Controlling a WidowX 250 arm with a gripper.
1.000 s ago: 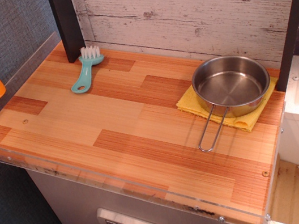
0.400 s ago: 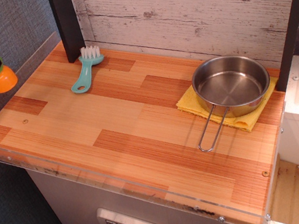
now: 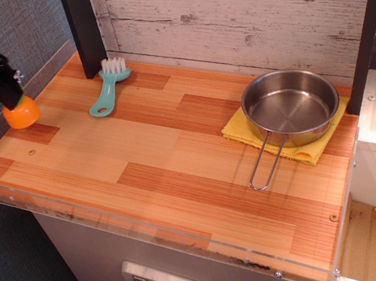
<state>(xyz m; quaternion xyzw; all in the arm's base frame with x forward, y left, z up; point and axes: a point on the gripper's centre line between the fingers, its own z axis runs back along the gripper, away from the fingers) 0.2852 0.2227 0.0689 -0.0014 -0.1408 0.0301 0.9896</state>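
My black gripper [image 3: 8, 95] hangs over the far left corner of the wooden tabletop [image 3: 155, 160], shut on a small orange object [image 3: 22, 113] that sticks out below its fingers. The orange object sits just above the wood near the left edge. A teal brush with white bristles [image 3: 108, 87] lies to the right of it, near the back wall.
A steel pan [image 3: 290, 107] with a wire handle rests on a yellow cloth [image 3: 313, 147] at the right. A dark post [image 3: 85, 28] stands at the back left, another at the right edge [image 3: 365, 31]. A clear acrylic rim [image 3: 146, 235] runs along the front.
The gripper has carried the orange object rightward, from outside the left edge to over the table's left corner.
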